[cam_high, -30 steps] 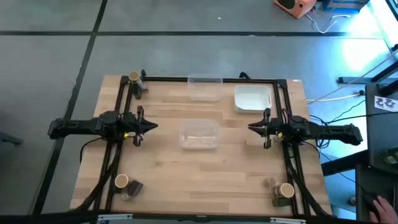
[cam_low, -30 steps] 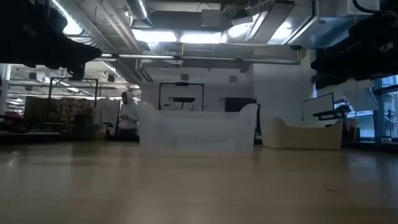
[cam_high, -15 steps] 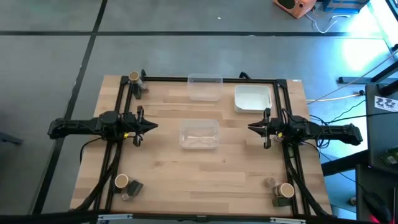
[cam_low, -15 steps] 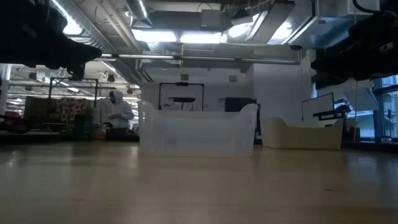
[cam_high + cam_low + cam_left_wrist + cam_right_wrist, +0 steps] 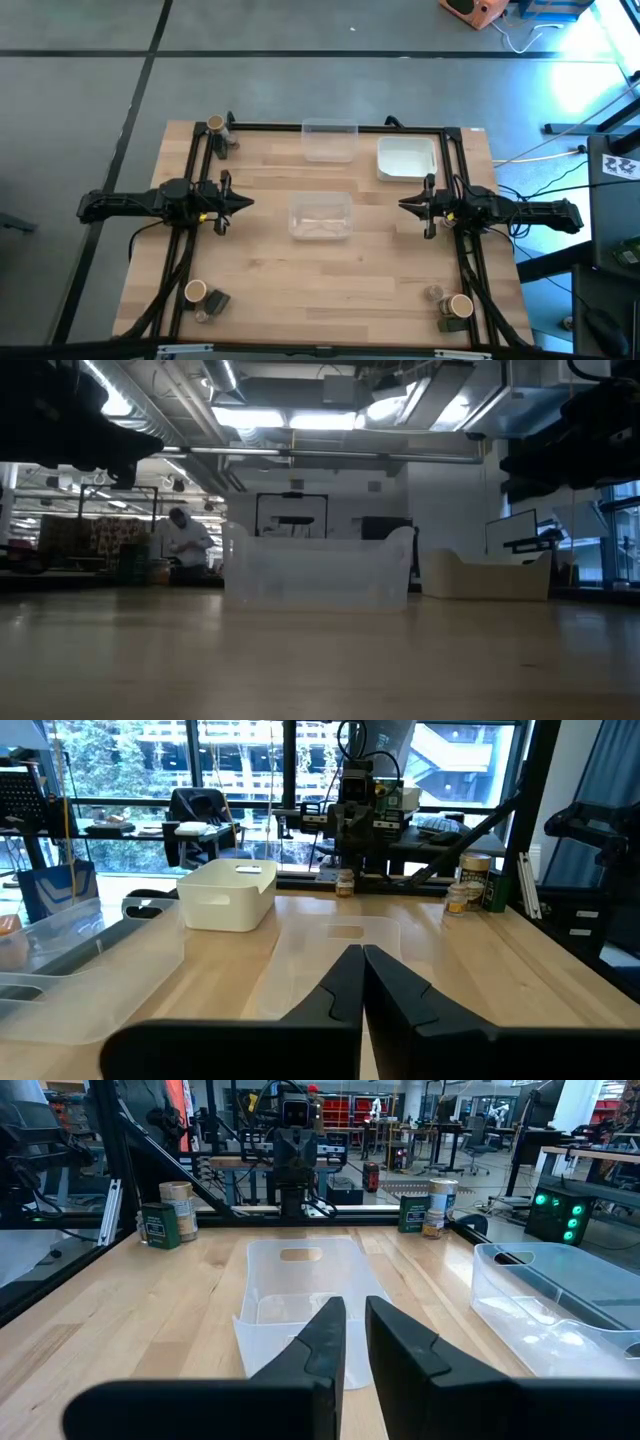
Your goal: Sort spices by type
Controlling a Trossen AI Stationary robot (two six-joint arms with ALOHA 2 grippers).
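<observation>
The spices stand in small clusters at the table's corners. At the far left are a tan-topped jar (image 5: 215, 124) and a dark one (image 5: 228, 143). At the near left are a tan-topped jar (image 5: 195, 291) and a dark box (image 5: 217, 299). At the near right are a tan-topped jar (image 5: 460, 305), a small jar (image 5: 433, 293) and a dark box (image 5: 447, 323). My left gripper (image 5: 250, 203) (image 5: 362, 952) hovers shut and level at the table's left side, holding nothing. My right gripper (image 5: 402, 205) (image 5: 356, 1302) faces it from the right, shut but for a slim gap.
A clear plastic bin (image 5: 320, 215) stands mid-table between the two grippers. A second clear bin (image 5: 329, 141) sits at the far edge, with a white tray (image 5: 406, 158) to its right. A black frame (image 5: 300, 127) runs around the table top. A person (image 5: 185, 545) shows in the room behind.
Both arms have kept still and nothing on the table has moved. The person in the room behind the table has bent forward.
</observation>
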